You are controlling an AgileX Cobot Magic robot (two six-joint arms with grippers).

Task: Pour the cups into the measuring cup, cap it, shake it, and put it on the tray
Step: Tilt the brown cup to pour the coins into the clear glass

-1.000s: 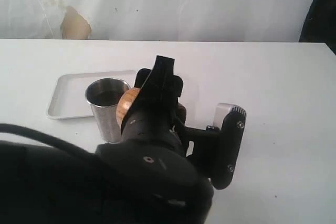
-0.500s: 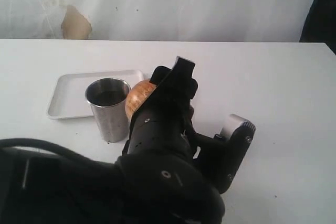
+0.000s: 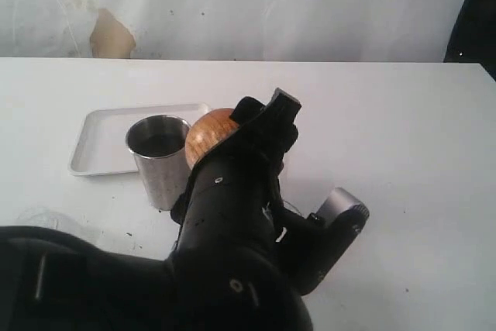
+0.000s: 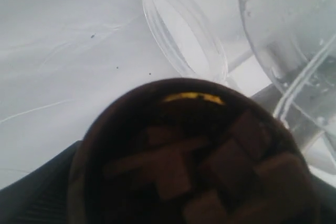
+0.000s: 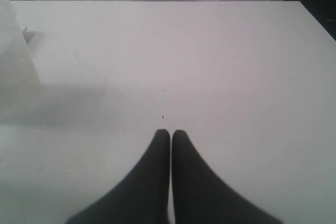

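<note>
Exterior view: nearest, the left end effector pinches the brown cup by its sides, clear of the table. The steel tumbler stands at the cup's nine o'clock, with the tray beyond at ten. The right end effector is pressed together and empty. Whether the clear plastic rim past the cup is the measuring cup's, I cannot tell. The glossy, rounded cup, holding brown chunks, looks light but slippery, and is best gripped across its widest girth.
</note>
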